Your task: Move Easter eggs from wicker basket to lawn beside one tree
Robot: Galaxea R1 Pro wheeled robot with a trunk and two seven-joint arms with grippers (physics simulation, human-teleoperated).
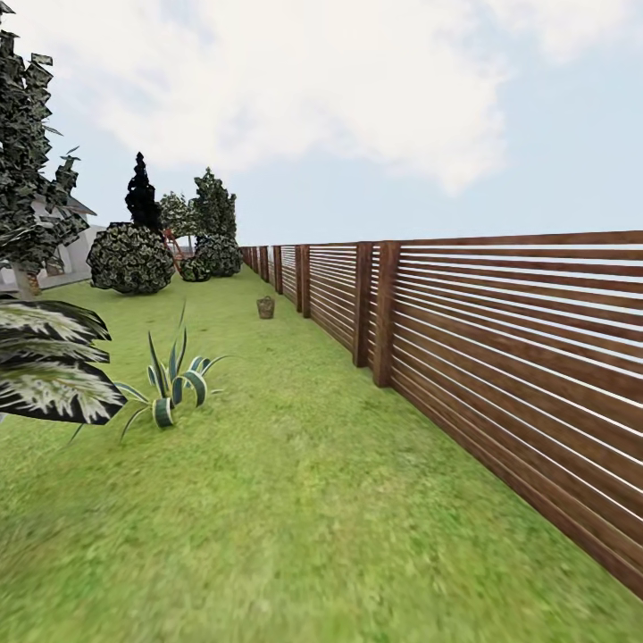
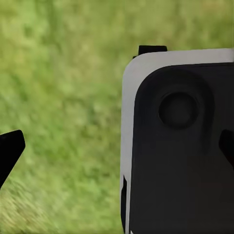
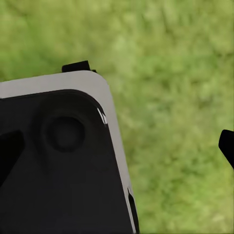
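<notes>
woven wicker basket (image 1: pixel 265 307), mottled lawn (image 1: pixel 295 500)

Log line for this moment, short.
phase: driving | basket: far ahead on lawn, beside fence | eggs: too far to tell | grippers: fingertips apart over grass, nothing held

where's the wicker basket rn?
Head view: the wicker basket stands far off on the lawn, just left of the slatted fence, right of the round bushes.
</notes>
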